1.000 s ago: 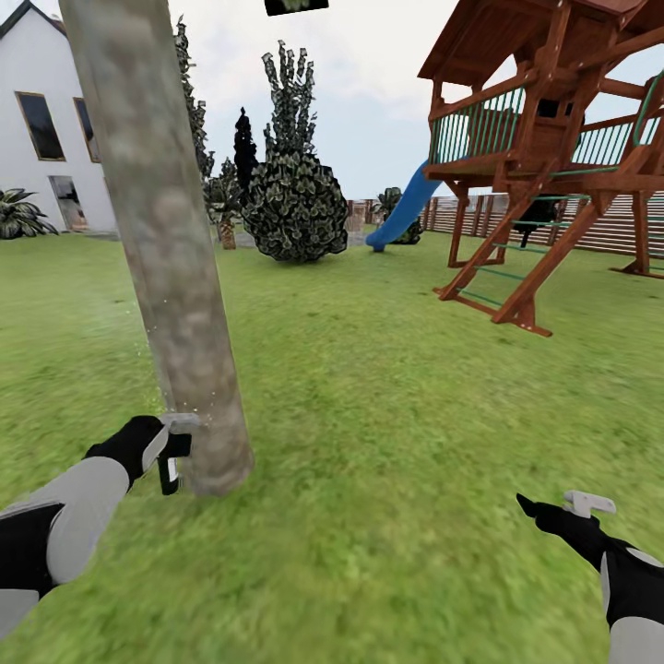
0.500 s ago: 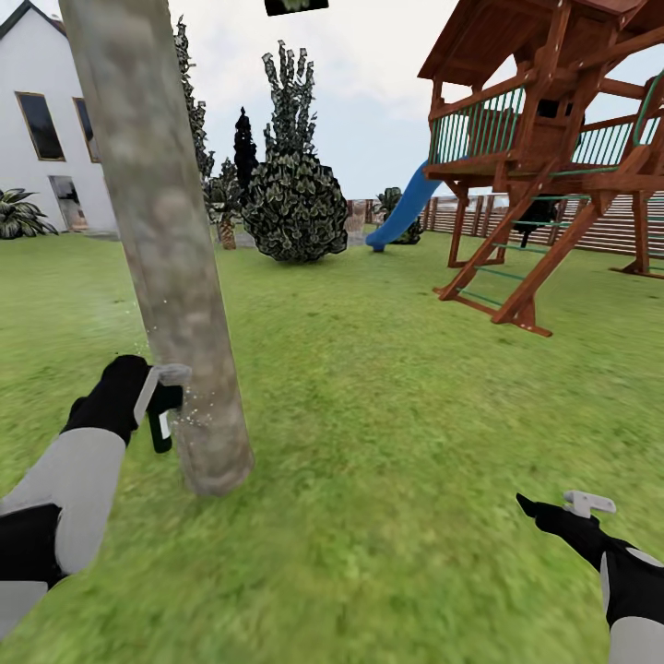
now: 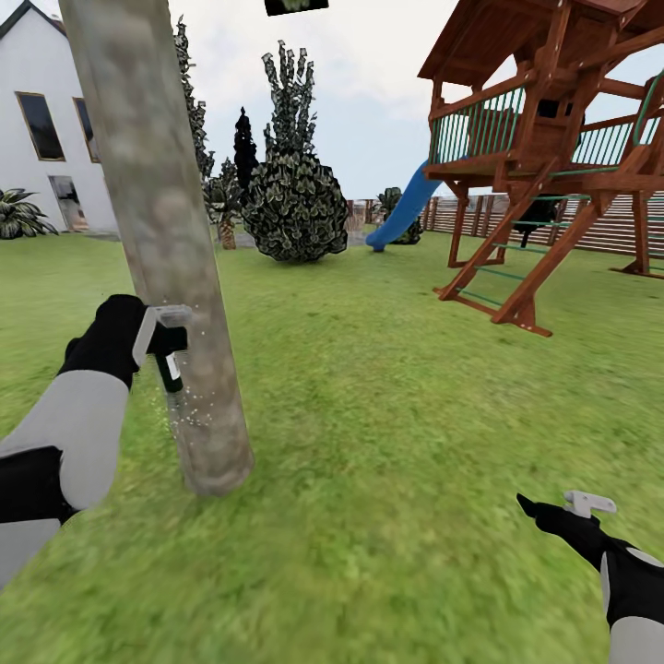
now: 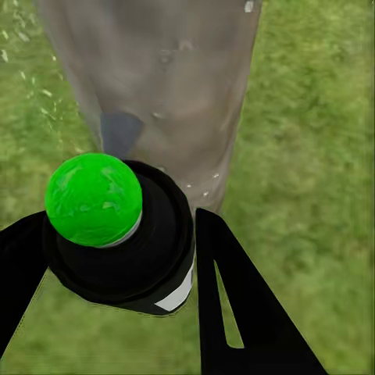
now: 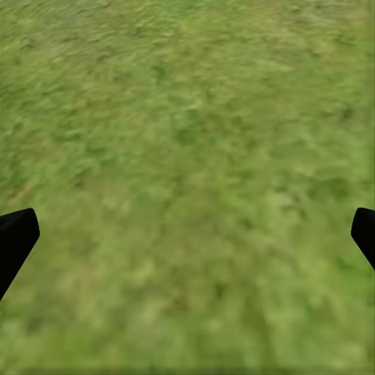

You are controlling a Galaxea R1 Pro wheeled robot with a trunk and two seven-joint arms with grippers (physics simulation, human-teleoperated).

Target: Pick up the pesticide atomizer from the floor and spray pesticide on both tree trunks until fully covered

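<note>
Change: the left pincer (image 3: 157, 343) has climbed the tree trunk (image 3: 171, 249) in a steady sweep, from down by the base a second ago to about a third of the way up the visible trunk now!
Meaning: the spray pass looks to be working upward; the lower trunk seems treated, the higher part likely still needs covering, and the second tree is not yet dealt with.
Left pincer: clamped on the pesticide atomizer (image 3: 168, 364), fingers either side of it in the left wrist view (image 4: 117, 234).
Atomizer look: small, dark, pistol-shaped, with a white label patch; from the wrist it shows a black rounded body topped by a bright green ball.
Atomizer place: held just beside the trunk, nozzle toward the bark.
Pesticide: fine whitish speckles (image 3: 189, 410) scattered on the bark just below the sprayer, a few more on the trunk (image 4: 156, 86) in the wrist view.
Right pincer (image 3: 553, 507): low over the lawn (image 3: 397, 433), spread wide, holding nothing, well apart from the tree.
</note>
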